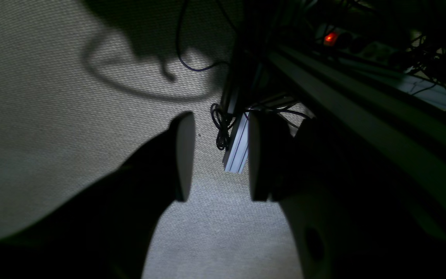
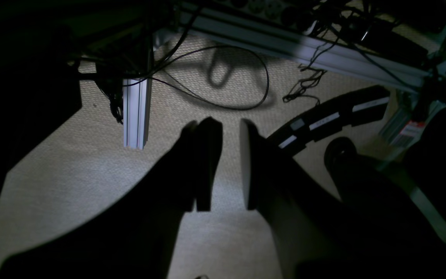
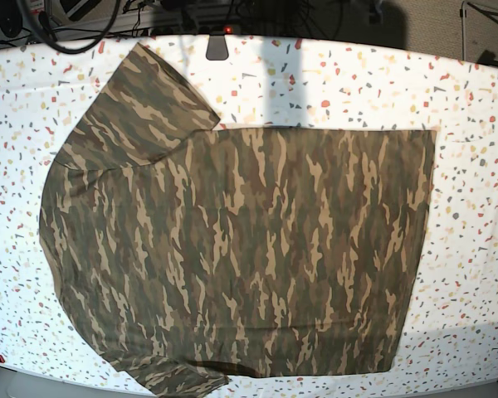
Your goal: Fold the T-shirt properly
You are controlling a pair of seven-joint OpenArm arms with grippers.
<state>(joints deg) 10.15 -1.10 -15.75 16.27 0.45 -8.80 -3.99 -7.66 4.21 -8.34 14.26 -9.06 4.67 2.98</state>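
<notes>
A: Where's the T-shirt (image 3: pixel 232 257)?
B: Spread flat on the speckled table (image 3: pixel 473 99). It appears in neither wrist view, so neither gripper is near it.
A: The left gripper (image 1: pixel 217 155)?
B: Jaws well apart, nothing between them, hanging over beige carpet (image 1: pixel 52 116).
A: The right gripper (image 2: pixel 230 164)?
B: A narrower gap, also empty; a black cable (image 2: pixel 246 104) lies beyond its tips.

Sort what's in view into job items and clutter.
Job:
- T-shirt, spread flat on the speckled table
- left claw, open, empty
- right claw, open, empty

Clutter:
- black cable looped on the carpet
- aluminium rail
- red indicator light
</notes>
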